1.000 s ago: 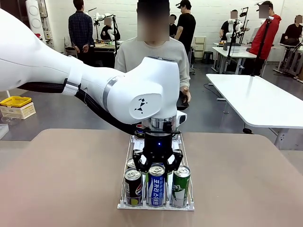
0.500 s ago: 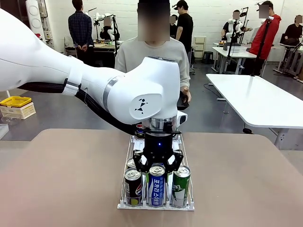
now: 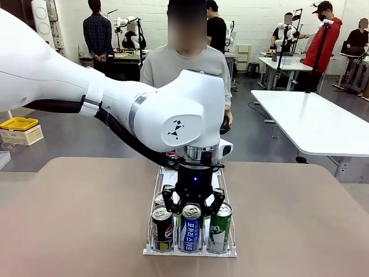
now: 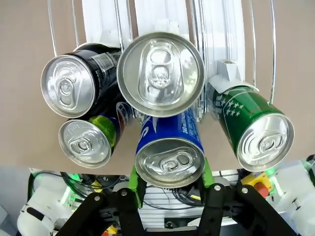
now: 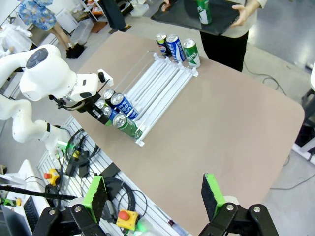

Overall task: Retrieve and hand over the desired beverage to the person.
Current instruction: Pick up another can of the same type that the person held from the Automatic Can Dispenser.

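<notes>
A white wire rack (image 3: 230, 251) holds a black cola can (image 3: 162, 228), a blue can (image 3: 190, 229) and a green can (image 3: 219, 228) at its near end. My left gripper (image 3: 191, 203) hangs over the blue can (image 4: 170, 162), open, with a green pad (image 4: 135, 184) on each side of the can's top. Just behind the blue can stands another can (image 4: 161, 73). My right gripper (image 5: 154, 196) is open high above the table, nothing between its fingers. The person (image 3: 184, 66) in a grey sweatshirt stands at the far side, holding a dark tray (image 5: 224, 19) with a green can (image 5: 203, 11) on it.
Three more cans (image 5: 173, 46) stand at the rack's far end. A yellow box (image 3: 18, 124) sits far left and a white table (image 3: 311, 121) stands to the right. Cables and a red stop button (image 5: 124, 216) lie below the table's near edge.
My left gripper has shifted a little at the same height, its fingers still around the blue can's top. The blue can's top has shifted a little toward the near side; the other cans have not moved.
</notes>
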Controlling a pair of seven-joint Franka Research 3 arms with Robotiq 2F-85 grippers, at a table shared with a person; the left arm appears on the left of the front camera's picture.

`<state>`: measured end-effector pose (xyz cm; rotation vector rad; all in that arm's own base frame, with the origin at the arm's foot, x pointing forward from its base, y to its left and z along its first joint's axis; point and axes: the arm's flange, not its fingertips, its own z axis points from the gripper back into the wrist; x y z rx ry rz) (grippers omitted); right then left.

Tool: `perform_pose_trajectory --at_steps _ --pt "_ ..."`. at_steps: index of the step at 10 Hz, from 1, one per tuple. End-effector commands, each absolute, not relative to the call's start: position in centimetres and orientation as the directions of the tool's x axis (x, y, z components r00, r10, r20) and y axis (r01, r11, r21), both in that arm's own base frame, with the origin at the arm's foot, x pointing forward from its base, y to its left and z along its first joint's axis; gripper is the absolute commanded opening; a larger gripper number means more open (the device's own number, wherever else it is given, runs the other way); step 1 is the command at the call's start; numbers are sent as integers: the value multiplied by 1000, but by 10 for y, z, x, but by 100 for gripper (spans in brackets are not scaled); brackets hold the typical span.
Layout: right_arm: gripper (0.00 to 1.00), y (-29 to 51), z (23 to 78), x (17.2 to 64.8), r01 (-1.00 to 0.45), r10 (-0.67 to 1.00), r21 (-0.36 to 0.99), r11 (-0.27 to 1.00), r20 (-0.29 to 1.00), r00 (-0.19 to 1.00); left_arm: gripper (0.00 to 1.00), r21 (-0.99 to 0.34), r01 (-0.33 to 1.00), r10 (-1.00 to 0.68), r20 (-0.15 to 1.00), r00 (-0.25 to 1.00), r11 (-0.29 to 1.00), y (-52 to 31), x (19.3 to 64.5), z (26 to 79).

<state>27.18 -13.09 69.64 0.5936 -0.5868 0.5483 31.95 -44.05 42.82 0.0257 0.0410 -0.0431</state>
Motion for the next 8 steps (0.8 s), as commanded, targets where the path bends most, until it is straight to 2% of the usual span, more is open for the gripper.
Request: perform_pose_trajectory --at_steps 1,8 --pt "100 -130 696 273 -640 301 361 679 658 690 0 48 70 -67 -65 996 996 -442 319 431" --pt "100 -130 696 273 -640 301 361 679 658 690 0 58 75 -71 -63 995 996 -439 320 429"
